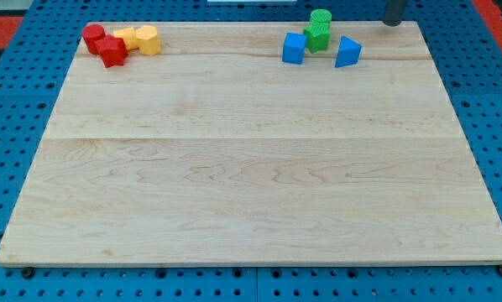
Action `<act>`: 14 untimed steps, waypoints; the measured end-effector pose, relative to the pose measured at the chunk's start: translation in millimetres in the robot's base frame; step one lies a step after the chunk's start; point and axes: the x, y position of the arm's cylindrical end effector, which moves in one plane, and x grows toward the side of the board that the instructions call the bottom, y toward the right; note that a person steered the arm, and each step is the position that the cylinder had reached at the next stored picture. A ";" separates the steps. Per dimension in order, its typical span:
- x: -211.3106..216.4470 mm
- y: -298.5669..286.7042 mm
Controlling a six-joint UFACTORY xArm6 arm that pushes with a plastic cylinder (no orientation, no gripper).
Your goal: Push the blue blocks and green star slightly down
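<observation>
Tool tip point(394, 23) sits up-right of blue blocks point(294, 49) and green star point(318, 33).

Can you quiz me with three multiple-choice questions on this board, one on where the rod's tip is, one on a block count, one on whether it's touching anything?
1. Where is my tip?
A. the view's top right
B. the view's bottom left
C. the board's centre

2. How many blue blocks are there?
A. one
B. two
C. four

3. Is my tip touching a block?
A. pressing the green star
B. touching nothing
C. against a yellow block

Answers:
1 A, it sits at the top edge, right of the blue triangular block.
2 B, that one plus the blue cube.
3 B, bare board separates it from the green star.
</observation>
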 end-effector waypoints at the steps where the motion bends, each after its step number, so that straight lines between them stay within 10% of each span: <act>1: -0.2 -16.3; 3: 4.3 -266.3; 4: 4.1 -265.6; 11: 125.7 -149.7; 14: 80.2 31.9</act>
